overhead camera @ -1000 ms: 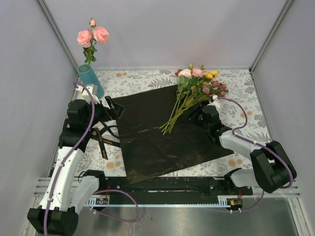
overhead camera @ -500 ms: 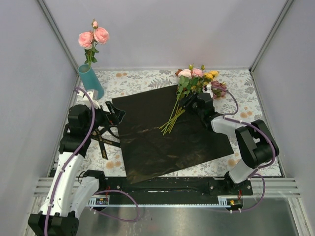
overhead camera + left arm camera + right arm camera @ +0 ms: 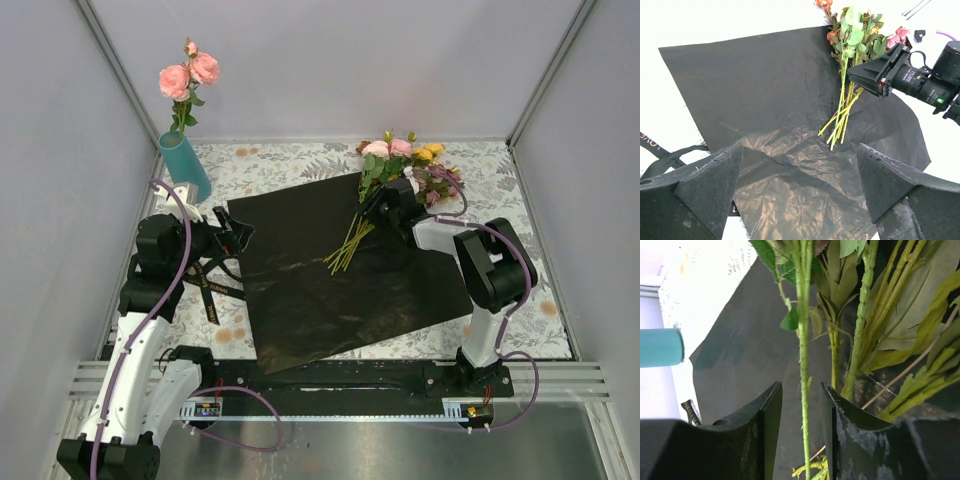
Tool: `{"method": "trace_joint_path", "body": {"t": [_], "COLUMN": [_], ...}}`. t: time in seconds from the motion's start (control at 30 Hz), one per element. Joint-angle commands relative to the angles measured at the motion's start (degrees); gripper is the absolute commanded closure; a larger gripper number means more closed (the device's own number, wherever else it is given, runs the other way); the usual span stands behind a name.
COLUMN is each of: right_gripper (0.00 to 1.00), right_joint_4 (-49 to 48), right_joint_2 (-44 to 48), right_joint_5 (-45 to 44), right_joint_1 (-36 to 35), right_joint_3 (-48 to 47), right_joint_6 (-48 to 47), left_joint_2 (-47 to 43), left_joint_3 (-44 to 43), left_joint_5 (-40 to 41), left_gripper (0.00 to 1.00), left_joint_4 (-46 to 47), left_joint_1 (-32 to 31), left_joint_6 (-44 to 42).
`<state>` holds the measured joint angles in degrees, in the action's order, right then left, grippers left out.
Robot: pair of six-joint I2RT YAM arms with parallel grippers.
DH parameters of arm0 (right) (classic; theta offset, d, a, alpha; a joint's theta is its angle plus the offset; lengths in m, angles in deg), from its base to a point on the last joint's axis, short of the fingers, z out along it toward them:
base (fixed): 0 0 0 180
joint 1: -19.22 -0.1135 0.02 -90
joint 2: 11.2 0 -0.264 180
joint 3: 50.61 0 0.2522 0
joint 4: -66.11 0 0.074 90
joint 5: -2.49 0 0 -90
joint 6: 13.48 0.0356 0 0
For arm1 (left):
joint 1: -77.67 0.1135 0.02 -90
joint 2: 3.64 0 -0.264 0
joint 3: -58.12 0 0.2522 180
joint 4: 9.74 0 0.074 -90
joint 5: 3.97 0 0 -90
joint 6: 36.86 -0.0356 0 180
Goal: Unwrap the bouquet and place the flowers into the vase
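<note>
Black paper [image 3: 330, 280] lies flat, unwrapped, at centre of worktop [image 3: 290, 160]. Ribbon [image 3: 210, 285] lies loose at paper's 9 o'clock edge. Left tool [image 3: 235, 222] is just beyond ribbon, spread wide, holding nothing. Right tool [image 3: 372, 205] is at paper's 1 o'clock corner, narrowed around one stem [image 3: 803, 340], with a gap either side. Flowers [image 3: 400, 165] lie there, blooms pointing to 1 o'clock. Vase [image 3: 185, 165] is at far 10 o'clock, holding pink roses [image 3: 190, 75].

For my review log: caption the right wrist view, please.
Right end effector straddles one green stem over black paper, teal vase at left.
</note>
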<state>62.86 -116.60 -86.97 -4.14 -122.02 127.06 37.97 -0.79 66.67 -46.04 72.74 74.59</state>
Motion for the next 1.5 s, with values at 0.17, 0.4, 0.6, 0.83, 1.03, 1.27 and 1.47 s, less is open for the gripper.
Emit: {"method": "trace_joint_path", "body": {"t": [0.17,0.4,0.6,0.83,1.03,1.27,1.47], "right_gripper": [0.58,0.68,0.83,1.00,1.00,1.00,1.00], "right_joint_4": [0.1,-2.6,-5.8,-11.3,-17.8,-31.2,-37.6], "right_joint_2": [-7.5,-7.9,-5.5,1.2,7.0,12.1,15.4], "right_joint_5": [3.0,5.0,5.4,9.4,14.2,20.5,25.6], "right_joint_1": [0.1,0.1,0.1,0.1,-0.5,-2.0,-4.9], "right_joint_3": [-6.4,-6.3,-4.8,-1.5,3.3,9.6,11.4], "right_joint_6": [-1.1,-2.5,-3.5,-5.1,-9.2,-11.9,-16.1], "left_joint_2": [-1.1,-1.0,-0.4,0.2,1.4,1.0,1.1], "left_joint_3": [0.1,0.2,-0.1,0.1,0.5,1.1,1.2], "left_joint_5": [-1.1,-2.5,-2.4,-5.3,-9.0,-11.1,-11.1], "left_gripper": [0.01,0.01,0.01,0.01,0.04,0.05,0.05], "left_joint_4": [3.2,3.3,2.2,3.3,5.1,7.5,8.3], "left_joint_1": [-0.1,-0.2,-0.1,-0.2,-1.1,-3.2,-7.0], "left_joint_6": [0.4,0.3,0.0,0.1,0.4,0.5,-0.2]}}
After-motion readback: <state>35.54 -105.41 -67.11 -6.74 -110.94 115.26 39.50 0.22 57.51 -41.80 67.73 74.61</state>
